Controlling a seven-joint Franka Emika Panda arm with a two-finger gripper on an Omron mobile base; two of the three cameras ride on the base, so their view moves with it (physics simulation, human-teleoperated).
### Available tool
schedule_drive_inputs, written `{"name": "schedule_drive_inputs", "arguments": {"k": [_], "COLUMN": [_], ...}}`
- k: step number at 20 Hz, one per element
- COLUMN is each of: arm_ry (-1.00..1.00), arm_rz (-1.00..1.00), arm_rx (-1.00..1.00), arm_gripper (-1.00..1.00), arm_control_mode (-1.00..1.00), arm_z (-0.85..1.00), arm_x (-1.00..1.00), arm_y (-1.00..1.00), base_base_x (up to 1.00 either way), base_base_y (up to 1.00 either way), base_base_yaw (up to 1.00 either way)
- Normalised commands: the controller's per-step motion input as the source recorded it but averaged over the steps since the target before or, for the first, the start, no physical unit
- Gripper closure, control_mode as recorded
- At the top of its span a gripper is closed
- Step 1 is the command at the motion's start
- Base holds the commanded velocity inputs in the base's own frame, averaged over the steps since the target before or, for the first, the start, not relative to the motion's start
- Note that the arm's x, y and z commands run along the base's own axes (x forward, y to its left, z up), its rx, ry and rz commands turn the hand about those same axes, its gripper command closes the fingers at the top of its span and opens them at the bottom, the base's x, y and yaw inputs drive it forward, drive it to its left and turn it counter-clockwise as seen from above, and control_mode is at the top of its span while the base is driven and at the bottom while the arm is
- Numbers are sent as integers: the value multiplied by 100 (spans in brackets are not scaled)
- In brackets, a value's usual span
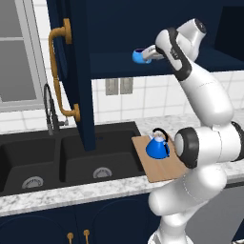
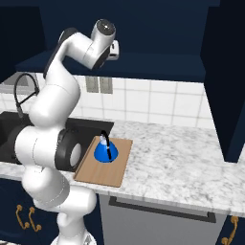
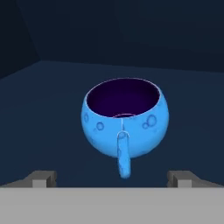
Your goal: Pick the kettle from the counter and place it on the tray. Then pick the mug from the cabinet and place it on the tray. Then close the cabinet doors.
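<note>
The light-blue mug (image 3: 125, 122) stands upright on the navy shelf (image 3: 52, 96) inside the cabinet, its handle (image 3: 124, 153) turned toward my hand. My gripper (image 3: 113, 179) is open just short of it, fingertips (image 3: 43, 178) spread wider than the mug. From the left base view the mug (image 1: 138, 55) sits at the shelf's left part with the gripper (image 1: 149, 55) right beside it. The blue kettle (image 1: 157, 145) stands upright on the wooden tray (image 1: 159, 172), which lies on the counter (image 2: 182, 158) right of the sink. In the right base view the kettle (image 2: 105, 150) is on the tray (image 2: 109, 174).
Both cabinet doors hang open: the left door (image 1: 78, 71) with its brass handle (image 1: 58, 71) juts out over the black sink (image 1: 57, 159), the right door (image 2: 225, 81) stands out at the far right. A faucet (image 1: 49, 112) rises behind the sink.
</note>
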Motion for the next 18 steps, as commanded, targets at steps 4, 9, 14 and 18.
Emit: {"name": "schedule_drive_inputs", "arguments": {"k": [4, 9, 14, 18], "arm_ry": [0, 0, 0, 0], "arm_rz": [6, 6, 2, 0], "arm_rx": [0, 0, 0, 0], "arm_gripper": [-100, -100, 100, 100], "arm_control_mode": [-100, -100, -100, -100], "arm_z": [-17, -9, -2, -1], "arm_x": [37, 35, 13, 0], "arm_y": [0, 0, 0, 0], "base_base_x": [0, 0, 0, 0], "base_base_y": [0, 0, 0, 0], "base_base_yaw": [0, 0, 0, 0]}}
